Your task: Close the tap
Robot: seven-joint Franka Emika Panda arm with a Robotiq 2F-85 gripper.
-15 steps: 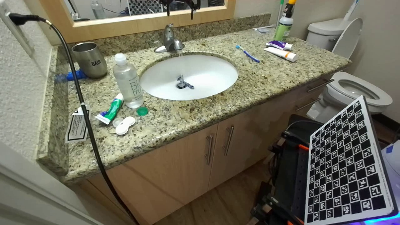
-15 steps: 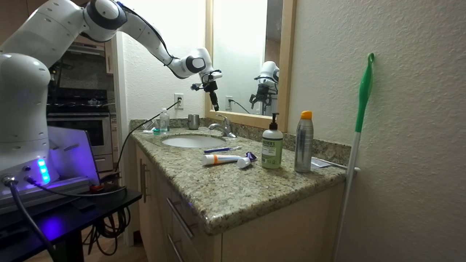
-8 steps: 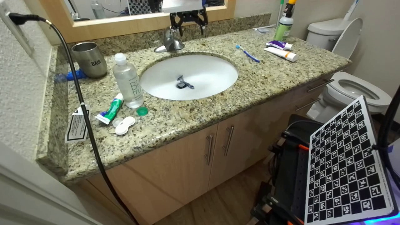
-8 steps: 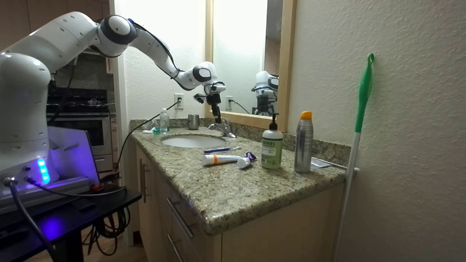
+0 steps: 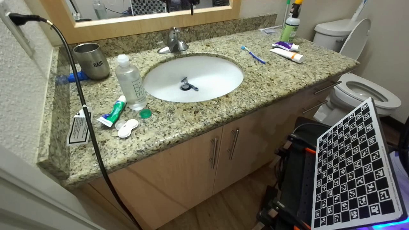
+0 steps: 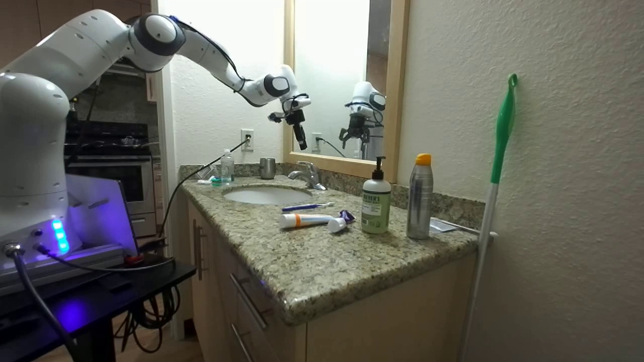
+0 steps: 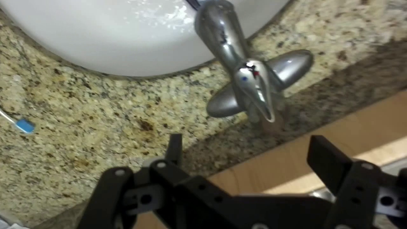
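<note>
The chrome tap (image 5: 174, 43) stands behind the white oval basin (image 5: 220, 68). It also shows in an exterior view (image 6: 312, 178) and in the wrist view (image 7: 224, 44). Its top lever (image 7: 259, 92) sits low over the tap body. No water stream shows under the spout. My gripper (image 6: 302, 146) is above the tap, apart from it. Only its black fingertips (image 5: 180, 12) show at the top edge of an exterior view. In the wrist view the gripper (image 7: 246, 143) is open, with nothing between its fingers.
A razor (image 5: 190, 84) lies in the basin. A clear bottle (image 5: 131, 83) and a metal cup (image 5: 92, 62) stand beside it. A toothbrush (image 5: 254, 56), tubes (image 6: 307, 220), soap pump bottle (image 6: 376, 206) and spray can (image 6: 420, 198) are along the counter. The mirror frame (image 6: 342, 168) is behind the tap.
My gripper has gone down onto the tap and risen off it again. The lever sits lower than one second ago, and the water stream seen then no longer shows.
</note>
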